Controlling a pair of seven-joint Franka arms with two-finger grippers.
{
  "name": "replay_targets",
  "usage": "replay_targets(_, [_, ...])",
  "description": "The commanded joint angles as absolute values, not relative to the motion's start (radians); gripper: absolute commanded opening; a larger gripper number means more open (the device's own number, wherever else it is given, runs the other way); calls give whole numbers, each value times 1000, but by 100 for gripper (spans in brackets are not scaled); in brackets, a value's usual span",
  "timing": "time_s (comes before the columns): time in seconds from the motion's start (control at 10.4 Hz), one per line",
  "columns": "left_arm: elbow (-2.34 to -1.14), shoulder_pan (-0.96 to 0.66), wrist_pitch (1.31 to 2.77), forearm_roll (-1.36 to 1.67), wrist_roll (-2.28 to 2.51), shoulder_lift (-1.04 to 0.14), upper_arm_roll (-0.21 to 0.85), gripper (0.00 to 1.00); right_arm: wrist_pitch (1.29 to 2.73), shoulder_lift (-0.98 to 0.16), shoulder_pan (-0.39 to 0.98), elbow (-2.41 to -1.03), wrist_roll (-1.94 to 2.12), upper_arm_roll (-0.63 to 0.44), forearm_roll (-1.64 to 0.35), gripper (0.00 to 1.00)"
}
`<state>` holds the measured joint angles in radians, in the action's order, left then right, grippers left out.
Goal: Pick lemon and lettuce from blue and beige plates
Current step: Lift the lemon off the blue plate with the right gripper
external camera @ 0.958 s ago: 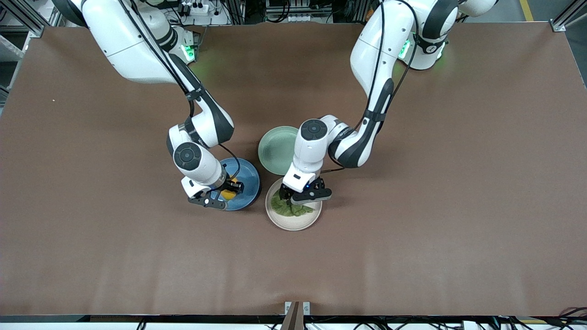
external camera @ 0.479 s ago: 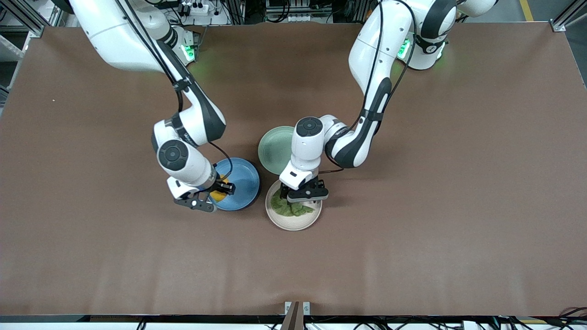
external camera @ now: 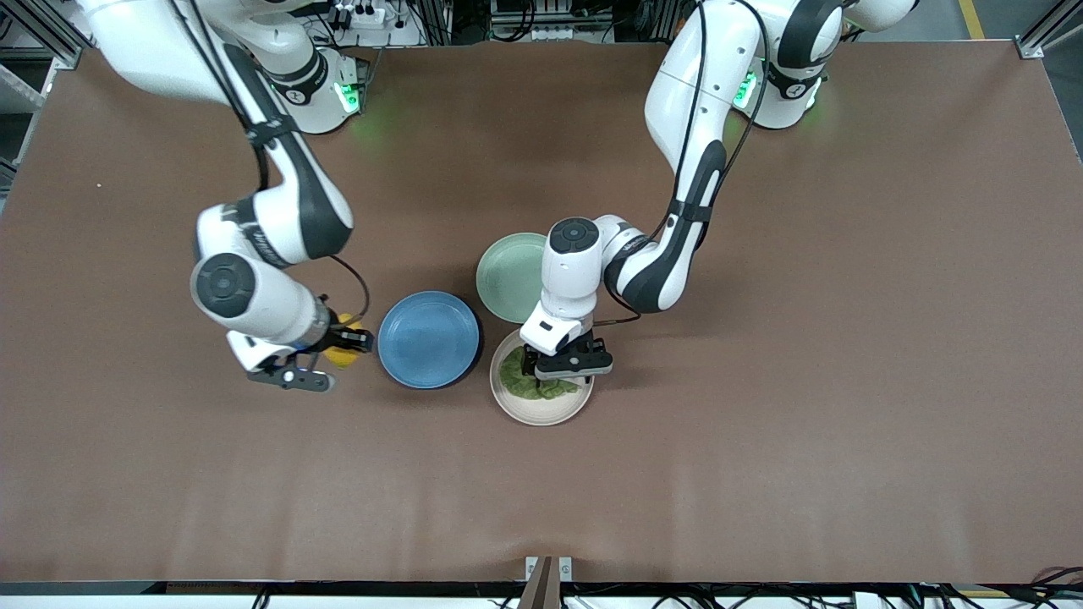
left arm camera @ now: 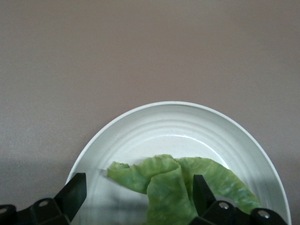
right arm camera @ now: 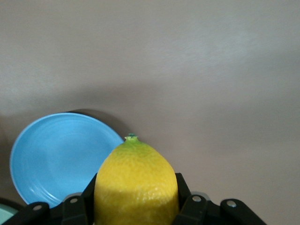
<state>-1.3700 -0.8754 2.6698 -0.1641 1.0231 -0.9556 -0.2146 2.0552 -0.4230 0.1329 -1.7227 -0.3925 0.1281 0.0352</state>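
Plates come first: a round, shallow mid-blue plate [external camera: 429, 339] sits just left of centre in the front view, bare, and a round pale beige plate [external camera: 541, 408] lies close beside it toward the left arm's end of the table. A pale mint-green plate [external camera: 508, 275] of the same size sits above the two in the front view, farther from the camera, partly covered by the left arm. Crinkled green lettuce [external camera: 531, 387] lies on the beige plate. The left gripper [external camera: 554, 370] is low over that leaf, fingers [left arm camera: 72, 193] spread wide to either side of it [left arm camera: 173, 185] without pinching. The right gripper [external camera: 326, 353] is over bare table at centre-left of the front view, beside the blue plate [right arm camera: 61, 157], its fingers clamped on the small oval yellow lemon [right arm camera: 136, 185].
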Motion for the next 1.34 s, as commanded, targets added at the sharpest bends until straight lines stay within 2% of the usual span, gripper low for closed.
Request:
replay_targets(0.0, [-1339,-894,2703,-190,1034,-991,-236,100,1996,-345,51,-1762,-232,133,32,44])
replay_targets(0.29, [-1316,-900,2706,-190,1035,-1008,-235,100,2009,-307,18,-1831,-19,51,34,44])
replay_targets(0.48, [-1313,-900,2707,-187,1057,-1008,-235,100,2074,-266,24,-1914,95,-15,34,44])
replay_targets(0.67, [-1313,-900,2706,-184,1109,-1008,-232,52,2143,-250,48,-1989,103,-58,34,44])
replay_targets(0.77, [-1313,-900,2707,-184,1111,-1008,-232,33,2178,-252,45,-2015,103,-60,34,44])
replay_targets(0.86, [-1313,-900,2707,-184,1112,-1011,-230,27,2237,-253,52,-2057,103,-75,34,44])
replay_targets(1.05, [-1313,-900,2714,-184,1130,-1015,-230,0,2354,-270,66,-2118,100,-92,32,44])
replay_targets(1.25, [-1315,-900,2714,-184,1138,-1015,-229,0,2374,-293,72,-2123,101,-94,32,44])
